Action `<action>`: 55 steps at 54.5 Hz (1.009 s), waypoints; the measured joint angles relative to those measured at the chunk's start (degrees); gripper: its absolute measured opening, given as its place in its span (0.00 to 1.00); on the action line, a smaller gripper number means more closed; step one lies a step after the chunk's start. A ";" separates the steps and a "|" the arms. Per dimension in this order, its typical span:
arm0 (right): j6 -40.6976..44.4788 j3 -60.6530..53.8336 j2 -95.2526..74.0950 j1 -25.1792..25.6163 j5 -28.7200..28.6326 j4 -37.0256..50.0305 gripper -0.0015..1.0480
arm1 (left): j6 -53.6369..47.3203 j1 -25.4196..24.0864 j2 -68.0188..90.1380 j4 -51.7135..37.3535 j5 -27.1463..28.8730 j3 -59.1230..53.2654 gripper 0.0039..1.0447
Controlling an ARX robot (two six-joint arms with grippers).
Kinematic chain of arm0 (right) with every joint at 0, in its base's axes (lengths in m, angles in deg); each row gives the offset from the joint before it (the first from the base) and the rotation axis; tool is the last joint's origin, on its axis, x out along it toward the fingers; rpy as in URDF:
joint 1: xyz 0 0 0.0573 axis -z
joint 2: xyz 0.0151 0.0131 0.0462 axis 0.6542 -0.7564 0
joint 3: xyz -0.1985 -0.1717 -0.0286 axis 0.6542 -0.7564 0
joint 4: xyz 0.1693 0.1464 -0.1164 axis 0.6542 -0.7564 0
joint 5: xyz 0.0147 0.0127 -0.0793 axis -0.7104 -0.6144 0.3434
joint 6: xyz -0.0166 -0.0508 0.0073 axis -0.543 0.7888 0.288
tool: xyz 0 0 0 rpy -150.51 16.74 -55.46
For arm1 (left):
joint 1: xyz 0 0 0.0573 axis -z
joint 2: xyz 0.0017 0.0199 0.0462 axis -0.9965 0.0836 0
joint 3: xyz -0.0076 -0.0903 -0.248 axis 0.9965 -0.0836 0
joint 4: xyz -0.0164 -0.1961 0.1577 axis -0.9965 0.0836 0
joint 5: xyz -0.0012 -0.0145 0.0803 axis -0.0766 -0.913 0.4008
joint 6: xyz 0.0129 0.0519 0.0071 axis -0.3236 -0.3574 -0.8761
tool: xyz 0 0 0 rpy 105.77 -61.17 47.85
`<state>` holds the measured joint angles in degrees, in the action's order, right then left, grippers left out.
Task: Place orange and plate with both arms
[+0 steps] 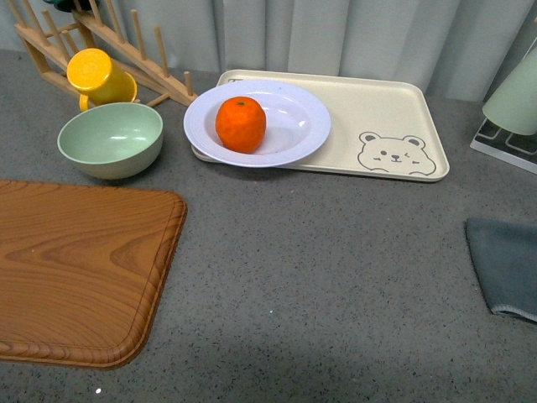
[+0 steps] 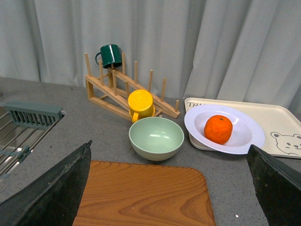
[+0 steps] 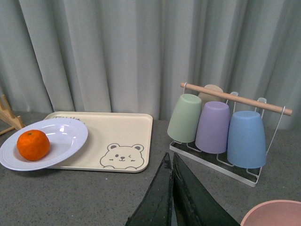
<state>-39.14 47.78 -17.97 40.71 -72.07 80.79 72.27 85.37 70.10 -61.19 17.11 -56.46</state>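
A green bowl (image 1: 111,138) is noted toward the far left corner. The orange (image 1: 241,124) is seated in the plate (image 1: 294,126), which overlaps the bear tray (image 1: 369,109) at its left end. The left gripper (image 2: 164,188) is spread wide; the right gripper (image 3: 172,188) is pressed closed, empty.

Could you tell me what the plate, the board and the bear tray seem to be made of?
The plate looks like glossy white ceramic or melamine, with soft highlights. The board shows wood grain, though it could be printed laminate. The bear tray looks like matte beige plastic with a printed face.
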 joint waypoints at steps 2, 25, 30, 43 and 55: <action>0.00 0.00 0.57 0.00 0.00 -0.55 0.01 | 0.00 0.00 0.00 0.00 0.00 0.00 0.94; 0.00 0.02 11.47 0.00 -0.13 -11.85 0.14 | 0.00 0.00 0.00 0.00 0.00 0.00 0.94; 0.00 0.02 11.50 0.00 -0.13 -11.85 0.29 | 0.00 0.00 0.00 0.00 0.02 0.00 0.94; 0.00 0.02 11.50 0.00 -0.13 -11.85 0.71 | 0.00 0.00 0.00 0.00 0.02 0.00 0.94; -0.15 0.02 11.50 0.00 -0.13 -11.85 0.90 | 0.00 0.00 0.00 0.00 0.00 0.00 0.94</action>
<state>-39.29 47.80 -6.48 40.71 -72.20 68.94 72.27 85.37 70.10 -61.19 17.11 -56.46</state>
